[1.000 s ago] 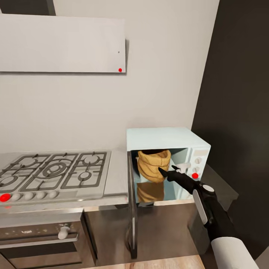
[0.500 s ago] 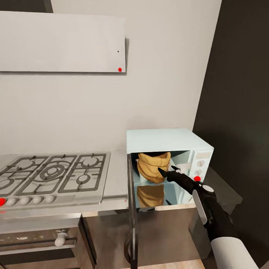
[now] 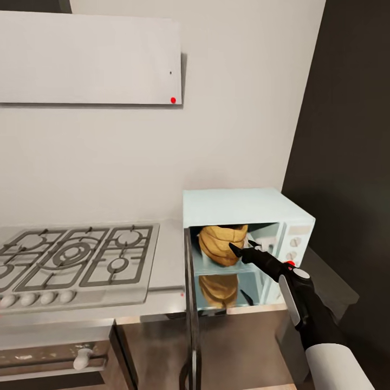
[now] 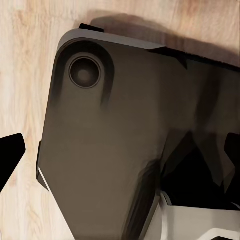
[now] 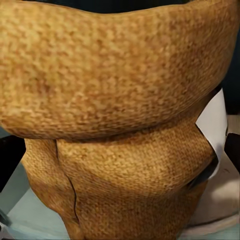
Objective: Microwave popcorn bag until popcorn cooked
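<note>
Head view: right gripper (image 3: 242,247) at the bag (image 3: 222,245), inside the open microwave (image 3: 244,203).
The right arm is extended forward into the cavity, fingers spread around the bag's side; whether pressure is applied cannot be told. The bag is judged light, soft and crushable; its rolled rim is the firmest hold. The left gripper is open and empty.

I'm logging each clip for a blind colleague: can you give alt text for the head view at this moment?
A tan popcorn bag stands inside the open pale-blue microwave, with the right gripper at the opening, its black fingers spread beside the bag. The microwave's door hangs open toward the camera, and a gas hob sits in the grey countertop to the left, under a white hood.
</note>
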{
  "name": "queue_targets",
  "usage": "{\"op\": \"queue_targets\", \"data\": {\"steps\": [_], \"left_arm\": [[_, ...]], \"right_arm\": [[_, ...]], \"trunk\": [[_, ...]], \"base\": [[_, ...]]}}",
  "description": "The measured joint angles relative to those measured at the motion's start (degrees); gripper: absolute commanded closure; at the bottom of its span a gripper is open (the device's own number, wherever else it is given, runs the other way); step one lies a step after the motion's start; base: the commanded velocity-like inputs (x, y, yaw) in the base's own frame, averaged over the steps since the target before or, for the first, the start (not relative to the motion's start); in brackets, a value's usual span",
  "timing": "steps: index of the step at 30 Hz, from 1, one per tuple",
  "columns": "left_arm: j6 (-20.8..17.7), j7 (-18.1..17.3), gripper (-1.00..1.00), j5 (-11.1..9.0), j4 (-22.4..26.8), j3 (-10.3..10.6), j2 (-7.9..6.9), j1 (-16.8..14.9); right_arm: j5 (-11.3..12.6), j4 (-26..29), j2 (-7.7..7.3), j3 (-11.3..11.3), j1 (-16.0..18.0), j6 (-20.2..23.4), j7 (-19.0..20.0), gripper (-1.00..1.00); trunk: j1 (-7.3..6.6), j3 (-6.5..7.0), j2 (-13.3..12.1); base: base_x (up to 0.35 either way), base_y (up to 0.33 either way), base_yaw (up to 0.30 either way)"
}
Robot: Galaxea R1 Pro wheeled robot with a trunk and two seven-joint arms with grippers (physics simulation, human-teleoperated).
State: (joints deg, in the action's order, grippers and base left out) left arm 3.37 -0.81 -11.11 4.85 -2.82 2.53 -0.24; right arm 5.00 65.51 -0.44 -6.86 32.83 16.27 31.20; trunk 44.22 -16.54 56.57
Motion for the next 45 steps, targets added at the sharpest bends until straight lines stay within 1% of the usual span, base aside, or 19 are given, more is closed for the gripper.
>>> {"op": "queue_targets", "data": {"steps": [7, 8, 11, 12, 13, 15, 22, 25, 27, 28, 31, 34, 35, 36, 37, 45], "left_arm": [[0.0, -0.02, -1.0, 0.03, 0.0, 0.0, 0.0, 0.0], [0.0, -0.03, -1.0, 0.02, 0.0, 0.0, 0.0, 0.0], [0.0, -0.01, -1.0, 0.05, 0.0, 0.0, 0.0, 0.0], [0.0, -0.01, -1.0, 0.07, 0.0, 0.0, 0.0, 0.0], [0.0, -0.02, -1.0, 0.07, 0.0, 0.0, 0.0, 0.0], [0.0, 0.0, -1.0, 0.07, 0.0, 0.0, 0.0, 0.0], [0.0, -0.03, -1.0, 0.08, 0.0, 0.0, 0.0, 0.0], [-0.01, -0.04, -1.0, 0.09, 0.01, -0.01, 0.0, 0.0], [0.0, -0.01, -1.0, 0.09, 0.0, -0.01, 0.0, 0.0], [0.0, -0.04, -1.0, 0.09, 0.0, 0.0, 0.0, 0.0], [0.0, -0.06, -1.0, 0.09, 0.0, 0.0, 0.0, -0.01], [0.0, -0.07, -1.0, 0.09, 0.0, 0.0, 0.0, -0.01], [0.0, -0.04, -1.0, 0.08, 0.0, -0.03, 0.04, -0.01], [0.0, -0.02, -1.0, 0.07, 0.0, -0.05, 0.06, -0.01], [0.0, -0.01, -1.0, 0.08, 0.01, -0.07, 0.08, 0.0], [0.0, 0.16, -1.0, 0.07, 0.0, -0.08, 0.18, 0.0]], "right_arm": [[-0.1, -0.2, 0.05, 0.02, 0.0, -0.32, -0.39, -1.0], [-0.25, -0.62, 0.44, 0.06, 0.0, -0.72, -1.7, -1.0], [-0.76, -1.31, 3.25, 0.28, -0.01, -2.11, -9.74, -1.0], [-0.77, -1.36, 3.69, 0.34, 0.0, -2.26, -10.98, -1.0], [-0.78, -1.36, 3.83, 0.39, 0.0, -2.32, -11.44, -1.0], [-0.78, -1.4, 4.07, 0.45, 0.0, -2.39, -11.94, -1.0], [-0.85, -1.39, 4.18, 0.48, 0.0, -2.4, -12.61, -1.0], [-0.39, -1.4, 4.33, 0.67, -0.01, -2.22, -13.28, -1.0], [-0.38, -1.39, 4.88, 0.63, 0.0, -2.29, -13.33, -1.0], [-0.3, -1.47, 5.48, 0.61, 0.01, -2.44, -13.76, -1.0], [-0.69, -1.88, 6.3, 0.7, -0.02, -3.95, -14.11, -1.0], [-0.8, -1.94, 6.43, 0.73, -0.03, -4.41, -13.88, -1.0], [-0.83, -1.94, 6.45, 0.73, -0.03, -4.46, -14.58, -1.0], [-0.85, -1.94, 6.45, 0.76, -0.02, -4.49, -15.95, -1.0], [-1.1, -1.85, 6.39, 0.63, 0.0, -4.5, -18.5, -1.0], [-1.19, -1.77, 6.31, 0.57, 0.0, -4.54, -18.73, -1.0]], "trunk": [[0.0, 0.0, 0.0], [0.0, 0.0, 0.0], [0.01, 0.0, -0.01], [0.01, 0.0, -0.01], [0.01, 0.0, -0.01], [0.01, 0.0, -0.01], [0.01, 0.0, -0.01], [0.0, -0.01, 0.01], [0.0, 0.0, 0.01], [0.0, 0.0, 0.01], [0.01, 0.0, 0.01], [0.01, -0.01, 0.01], [0.01, -0.01, 0.01], [0.02, -0.01, 0.01], [0.03, 0.0, -0.01], [0.05, 0.0, -0.01]], "base": [[0.107, 0.0, 0.0], [0.083, 0.0, 0.0], [0.025, 0.0, 0.0], [0.007, 0.0, 0.0], [0.004, 0.0, 0.0], [0.002, 0.0, 0.0], [0.0, 0.0, 0.0], [0.0, 0.0, 0.0], [0.0, 0.0, 0.0], [0.0, 0.0, 0.0], [0.0, 0.0, 0.0], [-0.018, 0.0, 0.0], [-0.132, 0.0, 0.0], [-0.234, 0.0, 0.0], [-0.288, 0.0, 0.0], [-0.338, 0.0, 0.0]]}}
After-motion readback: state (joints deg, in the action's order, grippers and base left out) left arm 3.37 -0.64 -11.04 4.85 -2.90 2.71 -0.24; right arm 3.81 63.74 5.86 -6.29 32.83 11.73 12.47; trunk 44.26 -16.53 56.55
